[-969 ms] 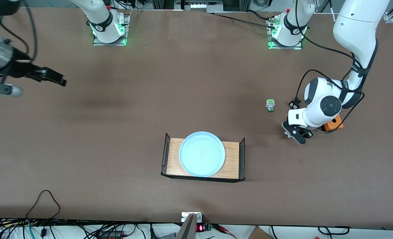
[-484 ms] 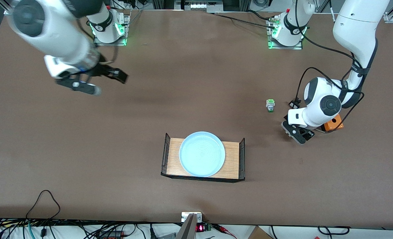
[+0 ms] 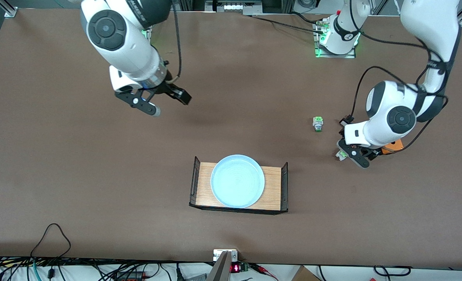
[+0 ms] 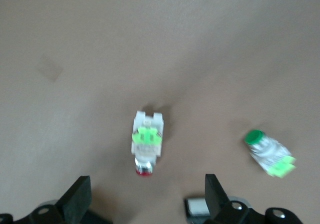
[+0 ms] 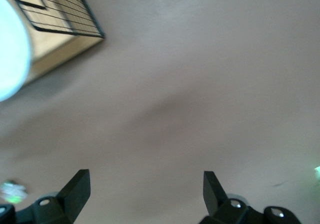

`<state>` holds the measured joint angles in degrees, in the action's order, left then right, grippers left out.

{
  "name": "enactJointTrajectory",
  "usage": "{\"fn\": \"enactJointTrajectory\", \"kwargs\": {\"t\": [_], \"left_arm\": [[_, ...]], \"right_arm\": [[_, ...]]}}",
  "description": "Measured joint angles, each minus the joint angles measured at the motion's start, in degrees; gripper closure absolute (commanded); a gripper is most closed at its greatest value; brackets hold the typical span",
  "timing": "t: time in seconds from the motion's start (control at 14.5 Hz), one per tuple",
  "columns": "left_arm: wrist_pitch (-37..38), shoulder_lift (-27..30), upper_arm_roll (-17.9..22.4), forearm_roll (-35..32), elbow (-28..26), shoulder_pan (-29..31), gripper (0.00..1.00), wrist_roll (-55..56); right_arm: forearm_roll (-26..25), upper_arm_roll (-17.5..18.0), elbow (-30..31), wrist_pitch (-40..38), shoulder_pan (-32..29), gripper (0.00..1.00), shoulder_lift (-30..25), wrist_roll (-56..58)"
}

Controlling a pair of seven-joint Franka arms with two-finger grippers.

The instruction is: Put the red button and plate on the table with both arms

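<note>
The red button point(image 4: 147, 143) lies on the brown table point(image 3: 98, 175), just ahead of the gap between my left gripper's point(image 4: 145, 196) open fingers and not touched by them. In the front view it shows partly point(image 3: 340, 155) beside the left gripper point(image 3: 352, 154), near the left arm's end. The pale-blue plate point(image 3: 237, 186) rests on the light-wood tray point(image 3: 274, 187), nearer to the front camera. My right gripper point(image 3: 169, 104) hangs open and empty over bare table. In the right wrist view point(image 5: 145, 189) the plate's edge point(image 5: 10, 58) and the tray point(image 5: 55, 48) show at a corner.
A switch with a green-ringed cap point(image 3: 318, 124) lies on the table beside the left gripper and also shows in the left wrist view point(image 4: 267, 154). A small black-and-white switch point(image 3: 346, 122) and an orange box point(image 3: 391, 146) lie close to the left arm.
My right arm has swung in from the right arm's end of the table toward the middle. My left arm has lifted a little, and the red button now shows on the table beside it.
</note>
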<state>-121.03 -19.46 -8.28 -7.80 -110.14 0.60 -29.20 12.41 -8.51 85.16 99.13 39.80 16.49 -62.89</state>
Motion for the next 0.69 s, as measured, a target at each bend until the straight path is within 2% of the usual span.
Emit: {"fn": "enactJointTrajectory", "kwargs": {"t": [0.14, 0.35, 0.69], "left_arm": [[8.67, 1.07, -0.93, 0.00, 5.78, -0.07, 0.00, 5.79], [17.40, 1.23, -0.87, 0.00, 15.06, 0.10, 0.00, 15.41], [20.33, -0.79, -0.58, -0.03, 29.07, 0.23, 0.00, 16.78]], "right_arm": [[0.89, 0.00, -5.50, 3.55, 1.11, 0.00, 5.31, -5.47], [0.97, 0.01, -9.89, 10.12, 2.62, 0.00, 11.60, -10.96], [2.41, -0.72, -11.00, 17.81, 2.42, 0.00, 15.25, -14.11]]}}
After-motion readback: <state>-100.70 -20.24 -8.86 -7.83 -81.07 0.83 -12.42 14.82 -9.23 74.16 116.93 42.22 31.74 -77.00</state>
